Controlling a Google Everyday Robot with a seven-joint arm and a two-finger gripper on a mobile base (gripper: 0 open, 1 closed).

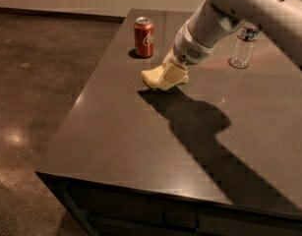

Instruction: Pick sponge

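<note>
The pale yellow sponge is at the middle of the dark table, tilted, with its right part between my fingers. My gripper reaches down from the upper right and is shut on the sponge, holding it just above the tabletop with a shadow under it. The sponge's right end sticks out to the right of the pale yellow fingers.
A red soda can stands upright just behind and left of the sponge. A clear plastic bottle stands at the back right, behind my arm. The table's left edge drops to a dark polished floor.
</note>
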